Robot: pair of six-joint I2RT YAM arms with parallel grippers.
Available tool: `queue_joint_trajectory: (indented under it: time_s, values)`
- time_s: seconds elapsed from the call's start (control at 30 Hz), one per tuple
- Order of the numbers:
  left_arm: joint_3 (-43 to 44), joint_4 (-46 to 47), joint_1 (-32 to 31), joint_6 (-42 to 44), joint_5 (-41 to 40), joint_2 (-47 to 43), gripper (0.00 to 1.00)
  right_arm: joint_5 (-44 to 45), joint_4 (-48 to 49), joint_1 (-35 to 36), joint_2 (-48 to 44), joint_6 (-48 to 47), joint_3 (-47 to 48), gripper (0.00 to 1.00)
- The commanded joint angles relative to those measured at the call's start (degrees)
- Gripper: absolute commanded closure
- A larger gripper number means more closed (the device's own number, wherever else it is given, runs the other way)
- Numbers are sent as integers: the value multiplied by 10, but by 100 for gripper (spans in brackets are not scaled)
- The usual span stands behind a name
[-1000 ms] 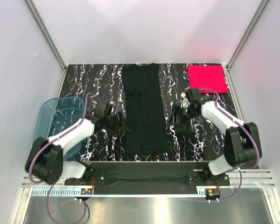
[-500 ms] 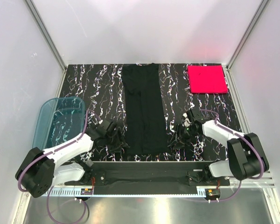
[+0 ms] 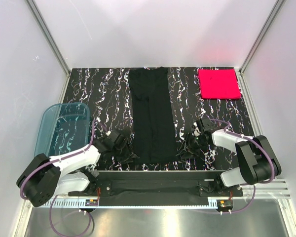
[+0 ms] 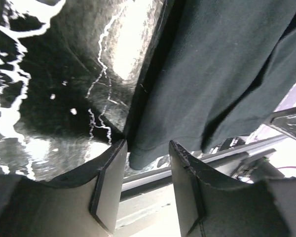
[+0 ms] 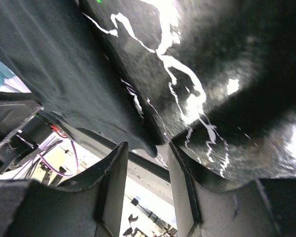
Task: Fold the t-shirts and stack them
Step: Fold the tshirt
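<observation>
The black t-shirt (image 3: pixel 151 114) lies as a long narrow strip down the middle of the marbled table. The pink-red t-shirt (image 3: pixel 218 83) lies as a neat square at the back right corner. My left gripper (image 3: pixel 129 154) is low at the strip's near left corner; in the left wrist view (image 4: pixel 147 150) its jaws are open with the cloth corner (image 4: pixel 140 157) between the tips. My right gripper (image 3: pixel 183 149) is low at the near right corner; in the right wrist view (image 5: pixel 148 150) it is open around that cloth corner (image 5: pixel 148 147).
A translucent blue tub (image 3: pixel 61 131) stands at the left edge of the table. The table's near edge and metal rail (image 3: pixel 158 174) run just below both grippers. White walls enclose the back and sides.
Both grippers have moved down the strip's sides toward the near edge, from mid-length to the shirt's near corners. The shirts have not moved.
</observation>
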Motion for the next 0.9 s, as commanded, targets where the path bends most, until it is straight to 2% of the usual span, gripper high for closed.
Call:
queue_joint_trajectory:
  time_s: [0.0,0.23,0.7,0.73,0.77,0.87]
  values:
    - [-25,1,-7,-21,-5,15,55,31,30,4,19,-2,-2,54]
    - [-26,-32,-10,-30,-13,9,59,26,32,5,32,-2,-3,53]
    - [-41,-18,-10,-25,-4,16,78,25,52,28,64,8,-9,56]
    - [-42,-16,-10,-24,-4,15,81,23,59,31,68,8,-9,58]
    - [-41,-16,-10,-23,-4,15,83,20,63,32,75,6,-9,68]
    - [-38,-21,-10,-15,-5,9,94,3,62,39,72,3,-4,85]
